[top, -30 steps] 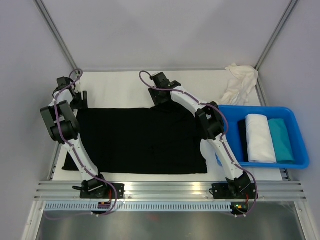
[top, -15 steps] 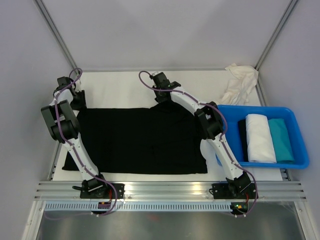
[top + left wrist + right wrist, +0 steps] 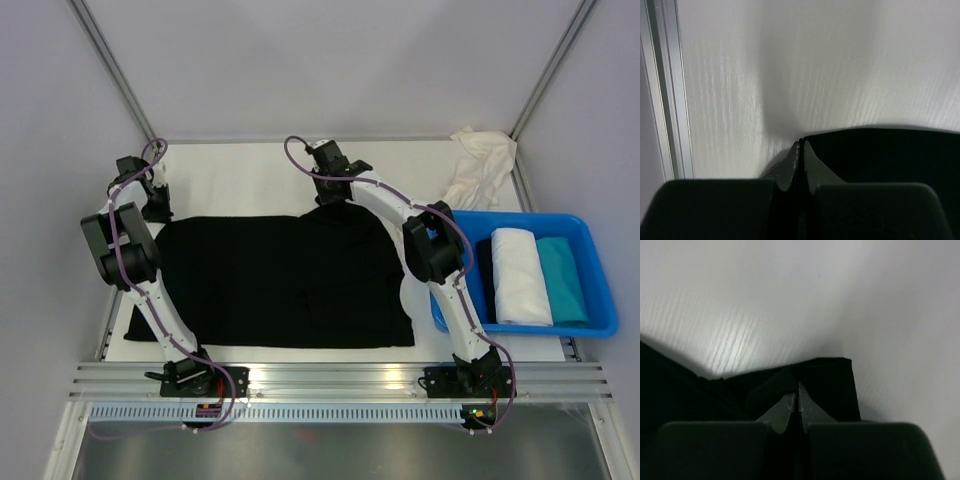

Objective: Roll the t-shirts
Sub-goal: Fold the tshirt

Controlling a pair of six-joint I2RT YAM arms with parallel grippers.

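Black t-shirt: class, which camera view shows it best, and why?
Top external: only there is the whole black t-shirt seen, spread flat on the table. Left wrist shows just an edge at the closed left gripper; right wrist, a small fold pinched by the right gripper.

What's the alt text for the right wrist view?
Right gripper shut, its fingertips pinching a bunched edge of the black t-shirt over the white table. More black cloth fills the lower left.

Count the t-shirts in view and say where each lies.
4: black t-shirt spread mid-table; cream t-shirt crumpled at the far right corner; white roll and teal roll in the blue tub. A dark fifth may hide there.
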